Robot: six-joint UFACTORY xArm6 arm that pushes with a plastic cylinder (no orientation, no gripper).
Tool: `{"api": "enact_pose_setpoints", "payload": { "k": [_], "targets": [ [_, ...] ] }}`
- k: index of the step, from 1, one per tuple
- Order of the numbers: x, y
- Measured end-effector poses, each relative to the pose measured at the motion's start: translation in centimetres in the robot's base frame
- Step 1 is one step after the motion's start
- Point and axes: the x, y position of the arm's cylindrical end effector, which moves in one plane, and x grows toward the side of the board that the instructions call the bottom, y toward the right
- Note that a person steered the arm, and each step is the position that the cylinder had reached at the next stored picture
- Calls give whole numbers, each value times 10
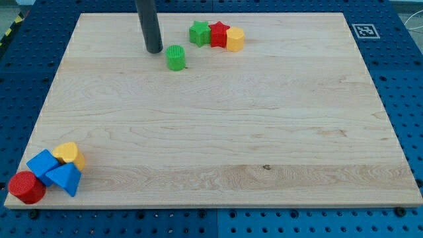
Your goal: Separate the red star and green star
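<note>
The green star [199, 33] and the red star [219, 34] lie touching side by side near the view's top, right of centre-left. A yellow hexagonal block [234, 39] touches the red star's right side. My tip [154, 51] is the lower end of a dark rod coming down from the top edge. It stands to the left of the green star, well apart from it. A green cylinder [176, 57] lies just right of and slightly below my tip, not touching it.
At the view's bottom left corner of the wooden board [231, 132] lies a cluster: a red cylinder [27, 187], a blue cube [42, 163], a blue triangular block [65, 178] and a yellow block [68, 155]. A marker tag [363, 30] is at the top right.
</note>
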Motion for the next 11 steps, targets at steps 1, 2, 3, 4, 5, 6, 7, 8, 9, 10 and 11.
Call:
{"api": "enact_pose_setpoints", "payload": {
  "k": [1, 2, 3, 4, 5, 6, 7, 8, 9, 10, 11],
  "targets": [
    [-21, 16],
    [-42, 33],
    [-63, 49],
    [-77, 63],
    [-82, 76],
    [-86, 94],
    [-66, 104],
    [-38, 108],
    [-14, 109],
    [2, 110],
    [-12, 119]
  ]
}}
